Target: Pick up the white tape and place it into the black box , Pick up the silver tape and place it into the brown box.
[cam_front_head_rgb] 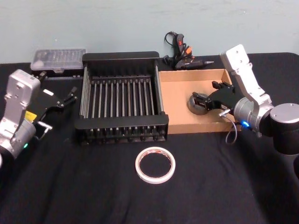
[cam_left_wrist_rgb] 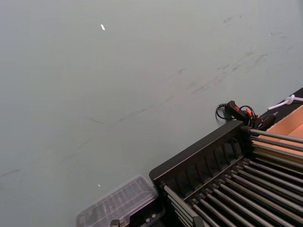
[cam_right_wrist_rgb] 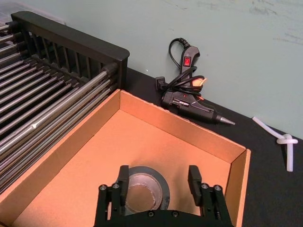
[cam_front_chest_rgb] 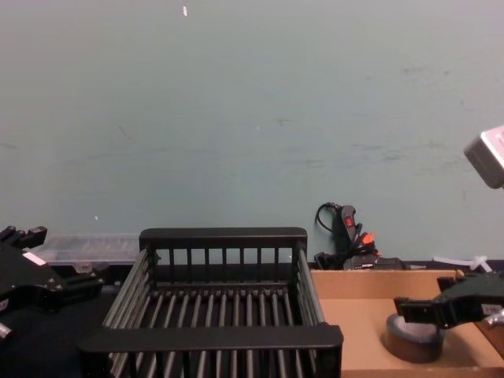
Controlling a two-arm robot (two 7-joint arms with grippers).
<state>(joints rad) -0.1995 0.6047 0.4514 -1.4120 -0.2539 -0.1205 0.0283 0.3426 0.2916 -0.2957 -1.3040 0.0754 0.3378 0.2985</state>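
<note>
Black-clothed bench: right gripper point(cam_right_wrist_rgb: 160, 187) fingers sitting spread around silver tape point(cam_right_wrist_rgb: 145, 188) in brown box point(cam_front_head_rgb: 180, 81). White tape point(cam_front_head_rgb: 155, 164) looking light, stiff; pinch across rim. Left gripper point(cam_front_head_rgb: 70, 95) idling, open.

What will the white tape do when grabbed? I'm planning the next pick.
The white tape lies flat on the black cloth, so it probably won't roll while it stays flat. It is a thin, wide ring, likely light, and may slide or tip onto its edge if nudged from one side.
</note>
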